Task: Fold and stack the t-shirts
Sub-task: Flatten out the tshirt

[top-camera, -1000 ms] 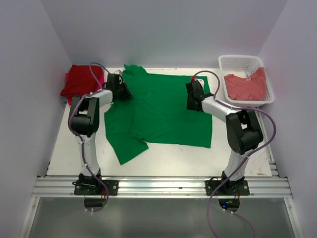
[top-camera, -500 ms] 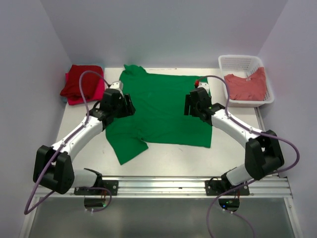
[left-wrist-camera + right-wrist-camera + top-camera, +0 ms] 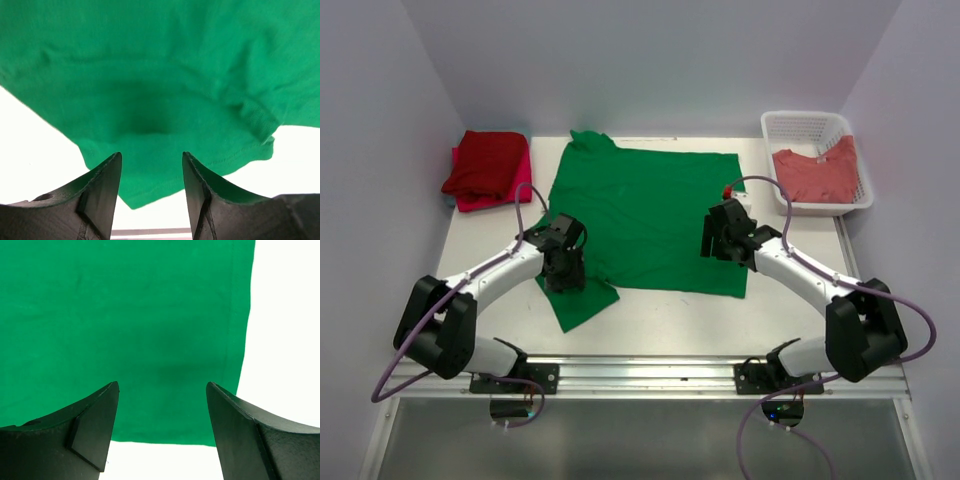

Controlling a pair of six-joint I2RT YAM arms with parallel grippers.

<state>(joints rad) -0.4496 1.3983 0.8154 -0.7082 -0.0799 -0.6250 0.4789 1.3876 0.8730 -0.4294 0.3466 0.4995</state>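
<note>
Both arms have drawn back toward the near edge vs. earlier frames: left tool (image 3: 564,268) now sits over the near-left sleeve of the green tee (image 3: 640,210), right tool (image 3: 722,238) over its near-right hem. The tee lies spread flat mid-worktop (image 3: 660,315). Both tools are spread, holding nothing. Next, prob.: pinch sleeve and hem corner at the very edge, then lift both sides evenly so the fold stays square.
</note>
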